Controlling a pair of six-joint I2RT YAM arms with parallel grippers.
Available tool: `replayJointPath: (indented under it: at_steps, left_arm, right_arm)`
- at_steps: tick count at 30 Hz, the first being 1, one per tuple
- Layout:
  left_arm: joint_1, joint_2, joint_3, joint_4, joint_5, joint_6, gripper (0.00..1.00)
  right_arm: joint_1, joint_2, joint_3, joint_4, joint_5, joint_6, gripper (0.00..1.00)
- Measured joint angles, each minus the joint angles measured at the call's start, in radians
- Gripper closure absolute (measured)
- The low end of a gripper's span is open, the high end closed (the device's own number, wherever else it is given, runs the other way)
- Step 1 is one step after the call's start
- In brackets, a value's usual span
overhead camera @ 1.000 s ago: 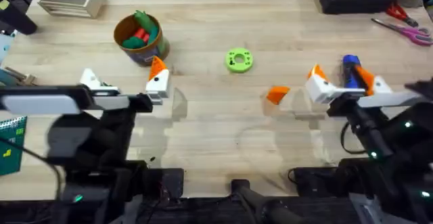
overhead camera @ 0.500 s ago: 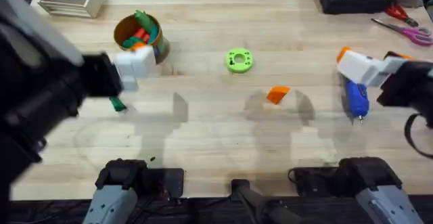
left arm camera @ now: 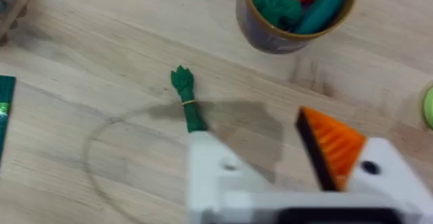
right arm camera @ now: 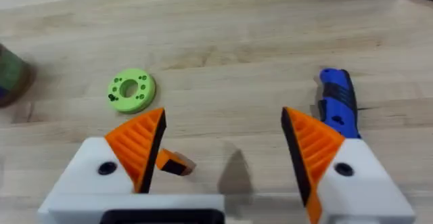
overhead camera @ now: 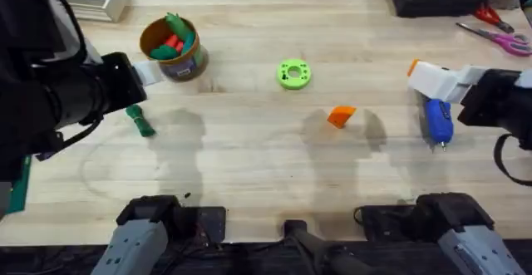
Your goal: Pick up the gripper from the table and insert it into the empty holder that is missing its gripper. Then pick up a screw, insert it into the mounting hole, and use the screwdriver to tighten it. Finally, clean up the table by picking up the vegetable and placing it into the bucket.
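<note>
Planks of pale wood form the table [overhead camera: 249, 167]; both hands, left [left arm camera: 284, 163] and right [right arm camera: 223, 149], hang spread.

The wooden table [overhead camera: 249, 167] carries the gripper [overhead camera: 340, 115], screwdriver [overhead camera: 437, 119], bucket [overhead camera: 172, 49], green ring [overhead camera: 293, 74].

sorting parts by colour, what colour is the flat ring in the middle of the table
Bright green ring, clearest in the overhead view.

Bright even light, soft shadows, blurred arms.
</note>
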Motion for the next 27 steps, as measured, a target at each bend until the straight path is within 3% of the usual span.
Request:
replayJointPath:
  at_steps: [2, 3, 7, 8, 13, 17, 27]
  left_arm:
    - [0.000, -0.005, 0.000, 0.005, 0.027, -0.013, 0.815]
    - [0.000, -0.008, 0.000, 0.009, 0.044, -0.006, 0.818]
    - [-0.028, -0.015, 0.000, 0.034, 0.188, 0.017, 0.177]
    - [-0.045, -0.015, 0.000, 0.039, 0.223, 0.021, 0.060]
    - [-0.172, -0.016, 0.000, 0.158, 0.387, 0.038, 0.015]
    - [-0.298, -0.016, 0.003, 0.401, 0.473, 0.048, 0.015]
    - [-0.310, -0.015, 0.003, 0.364, 0.460, 0.051, 0.015]
  right_arm:
    - [0.000, 0.000, 0.000, 0.000, 0.000, 0.000, 0.012]
    - [0.000, 0.000, 0.000, 0.000, 0.000, 0.000, 0.011]
    - [0.000, 0.000, 0.000, 0.000, 0.000, 0.000, 0.012]
    - [0.000, 0.000, 0.000, 0.000, 0.000, 0.000, 0.012]
    - [0.000, 0.000, 0.000, 0.000, 0.000, 0.000, 0.012]
    - [0.000, 0.000, 0.000, 0.000, 0.000, 0.000, 0.012]
    - [0.000, 0.000, 0.000, 0.000, 0.000, 0.000, 0.012]
